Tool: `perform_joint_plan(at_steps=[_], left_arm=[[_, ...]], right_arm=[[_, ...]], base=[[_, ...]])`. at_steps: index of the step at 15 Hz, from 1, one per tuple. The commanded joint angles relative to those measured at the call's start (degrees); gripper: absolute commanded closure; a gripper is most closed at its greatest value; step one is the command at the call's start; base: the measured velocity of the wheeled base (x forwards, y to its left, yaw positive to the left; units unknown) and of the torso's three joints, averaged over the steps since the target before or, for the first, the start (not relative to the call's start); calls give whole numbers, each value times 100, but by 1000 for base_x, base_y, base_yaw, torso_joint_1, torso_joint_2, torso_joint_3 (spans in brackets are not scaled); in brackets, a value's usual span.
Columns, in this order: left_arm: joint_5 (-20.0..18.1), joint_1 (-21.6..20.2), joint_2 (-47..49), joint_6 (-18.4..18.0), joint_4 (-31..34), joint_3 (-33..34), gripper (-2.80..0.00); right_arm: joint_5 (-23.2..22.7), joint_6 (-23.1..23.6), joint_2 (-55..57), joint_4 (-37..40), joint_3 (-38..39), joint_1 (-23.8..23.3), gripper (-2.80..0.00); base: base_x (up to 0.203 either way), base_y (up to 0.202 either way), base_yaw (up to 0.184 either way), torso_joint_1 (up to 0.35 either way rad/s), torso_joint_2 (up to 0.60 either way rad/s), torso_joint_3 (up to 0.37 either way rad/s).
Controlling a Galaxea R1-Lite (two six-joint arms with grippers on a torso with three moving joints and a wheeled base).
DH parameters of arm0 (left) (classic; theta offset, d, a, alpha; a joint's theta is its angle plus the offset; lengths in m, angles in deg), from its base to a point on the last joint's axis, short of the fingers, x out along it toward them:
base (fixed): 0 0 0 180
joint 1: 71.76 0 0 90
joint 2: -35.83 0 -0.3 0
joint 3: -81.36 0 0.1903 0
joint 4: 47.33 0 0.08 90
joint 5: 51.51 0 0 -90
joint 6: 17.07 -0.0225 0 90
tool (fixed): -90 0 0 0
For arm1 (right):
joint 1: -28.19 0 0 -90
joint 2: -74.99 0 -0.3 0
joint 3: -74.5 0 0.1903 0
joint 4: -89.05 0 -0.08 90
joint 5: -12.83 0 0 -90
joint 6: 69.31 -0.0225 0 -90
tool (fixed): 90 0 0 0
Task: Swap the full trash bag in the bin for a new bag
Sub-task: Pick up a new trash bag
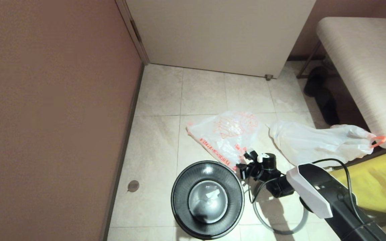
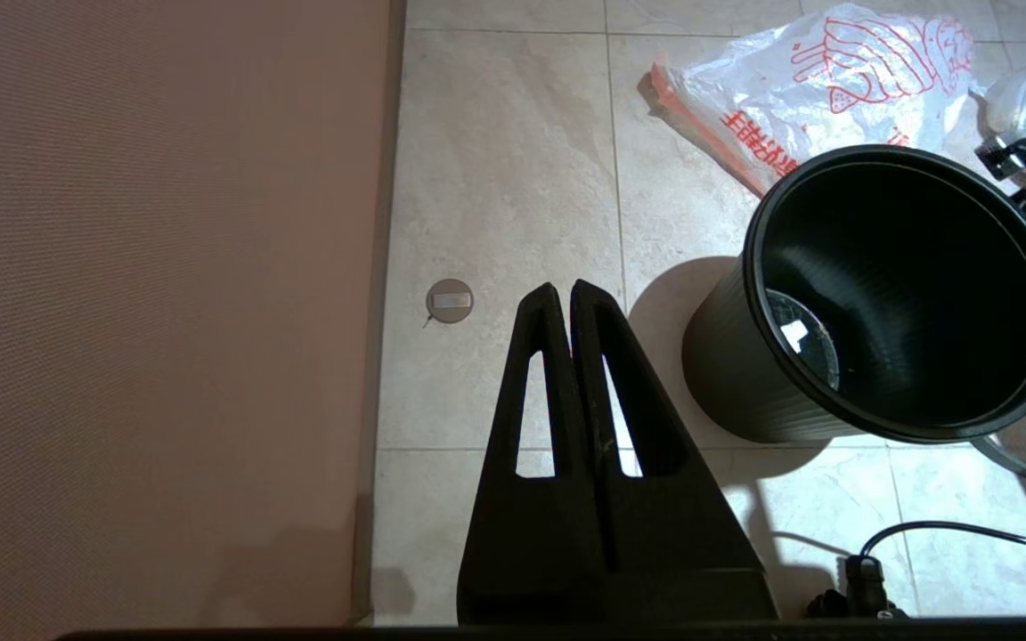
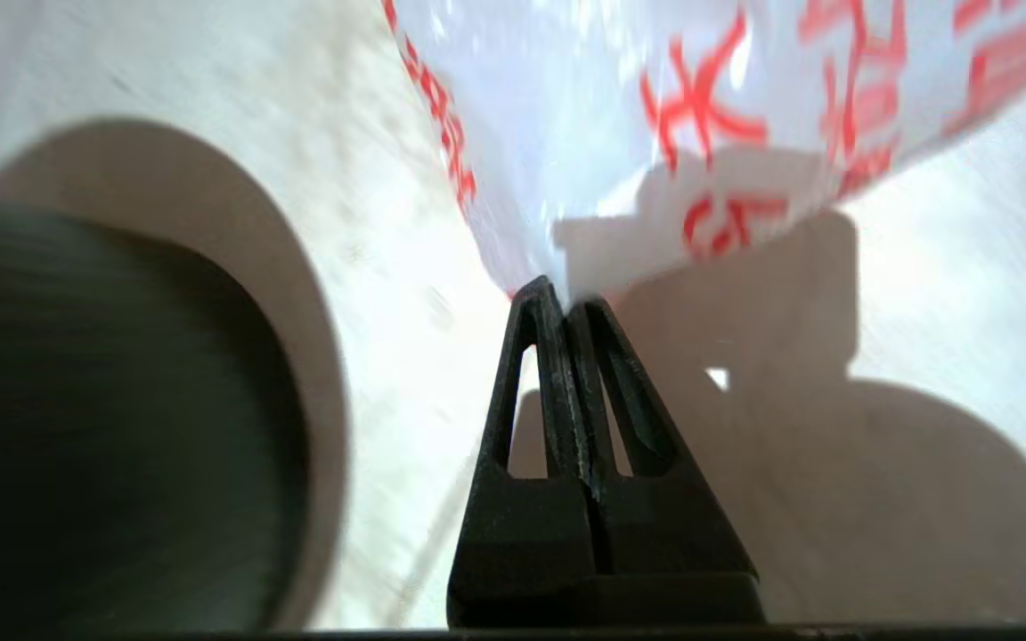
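The left tool (image 2: 564, 298) hangs closed and empty above the floor tiles (image 1: 156, 140), with the wall (image 1: 52, 110) on its outer side. The black bin (image 1: 207, 200) stands upright and unlined between the two tools, its mouth open. Just beside the bin, the right tool (image 3: 564, 298) is closed on the near corner of the new bag (image 1: 224, 135), which spreads across the floor beyond its tips. The grey hoop (image 1: 281, 222) lies flat on the tiles under the right arm. Further right of that tool, the full trash bag (image 1: 317, 142) lies on its side, orange tab (image 1: 379, 140) at its far end, just beside a yellow bag (image 1: 377, 182).
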Motion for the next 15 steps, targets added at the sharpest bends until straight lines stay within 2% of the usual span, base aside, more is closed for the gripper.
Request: perform_joint_plan(at_steps=[1, 4, 7, 9, 12, 15], left_arm=[[3, -2, 5, 5, 1, 0, 0], [3, -2, 5, 5, 1, 0, 0], [3, -2, 5, 5, 1, 0, 0], [3, -2, 5, 5, 1, 0, 0], [3, -2, 5, 5, 1, 0, 0], [3, -2, 5, 5, 1, 0, 0]], right_arm=[[-3, 322, -14, -209, 473, -487, 0], [-7, 1344, -140, -450, 989, -1540, 0], [-10, 1556, -1426, -363, 1913, -2030, 0], [15, 1407, -2715, -250, 3081, -2131, 0], [150, 711, -5111, -87, 4912, -1976, 0], [299, 84, -7403, 762, 6028, -1733, 0]], base=[[0, 0, 0, 0, 0, 0], [0, 0, 0, 0, 0, 0], [0, 0, 0, 0, 0, 0], [0, 0, 0, 0, 0, 0], [0, 0, 0, 0, 0, 0], [0, 0, 0, 0, 0, 0]])
